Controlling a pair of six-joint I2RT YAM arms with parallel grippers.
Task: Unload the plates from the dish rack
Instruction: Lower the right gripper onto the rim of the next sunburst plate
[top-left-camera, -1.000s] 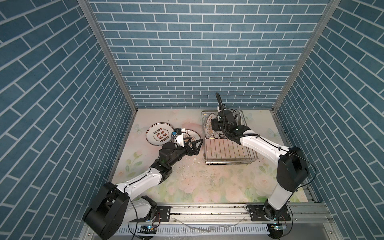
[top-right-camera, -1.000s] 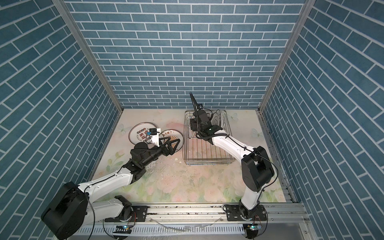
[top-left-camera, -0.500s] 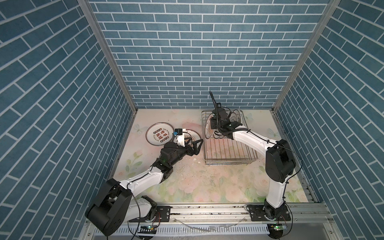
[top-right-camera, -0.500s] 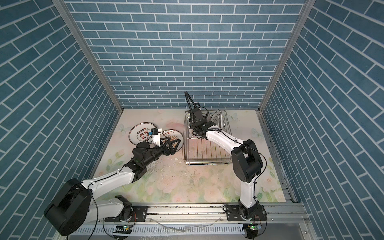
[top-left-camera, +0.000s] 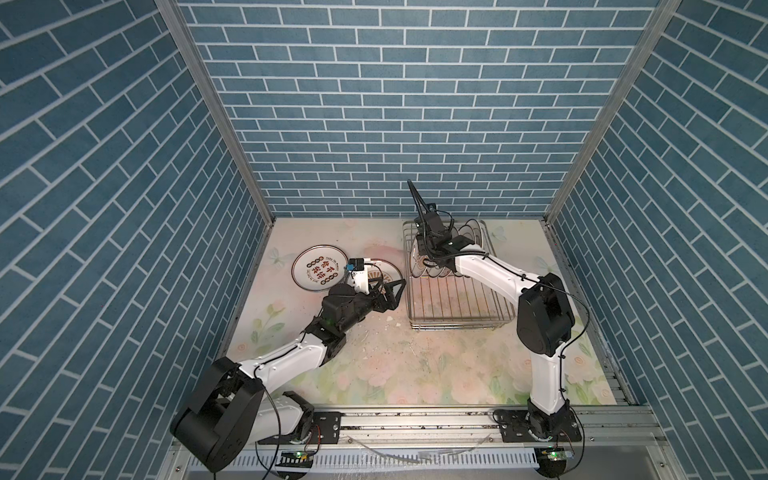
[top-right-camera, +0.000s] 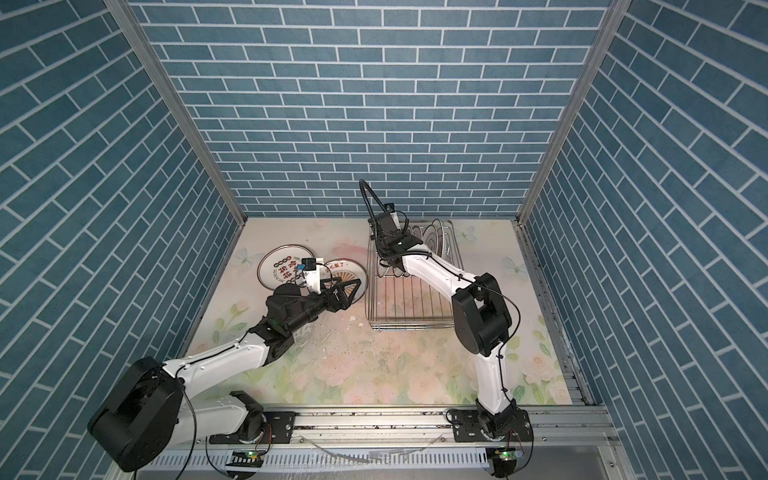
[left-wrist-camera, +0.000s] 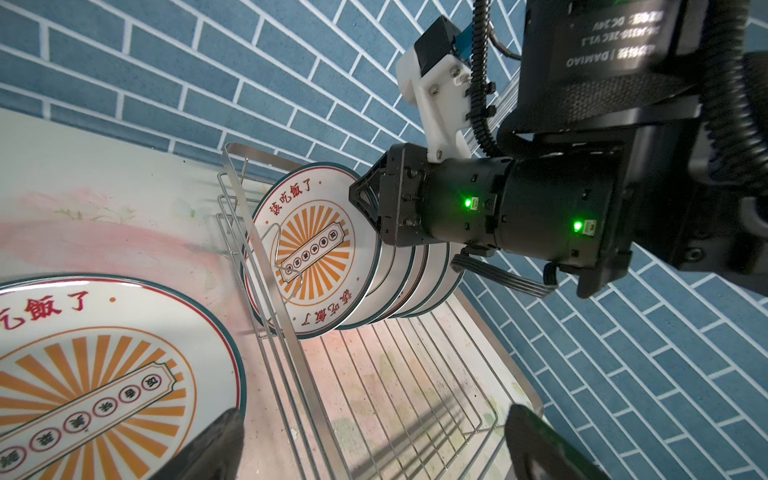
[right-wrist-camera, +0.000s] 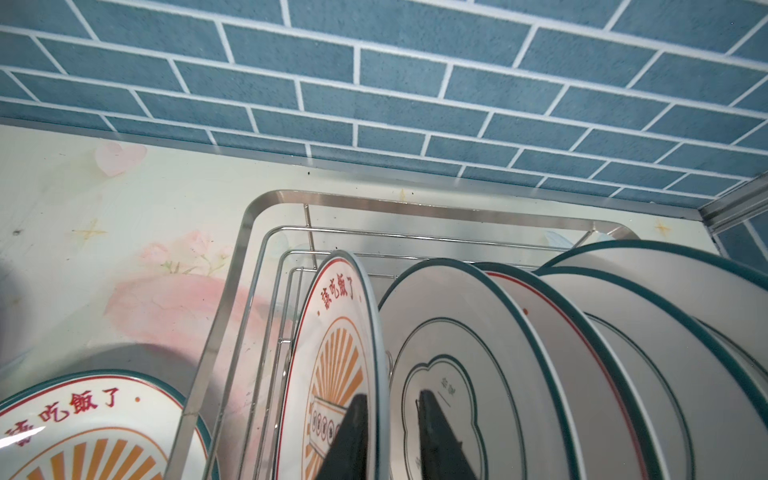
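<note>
Right gripper (right-wrist-camera: 390, 395) straddles the rim of the front sunburst plate (right-wrist-camera: 332, 357), leftmost of the upright row (right-wrist-camera: 582, 353) at the far end of the dish rack (right-wrist-camera: 415, 206). I cannot tell whether the jaws clamp it. Left gripper (top-left-camera: 395, 293) is spread wide, holding nothing, between the rack and two flat plates (top-left-camera: 318, 270) on the table (top-left-camera: 415, 374).

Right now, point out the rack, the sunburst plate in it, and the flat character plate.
rack (top-left-camera: 453, 299): in a top view, bare floor wires.
racked sunburst plate (left-wrist-camera: 320, 245): left wrist view, printed face.
character plate (top-left-camera: 320, 270): in a top view, centre.
</note>
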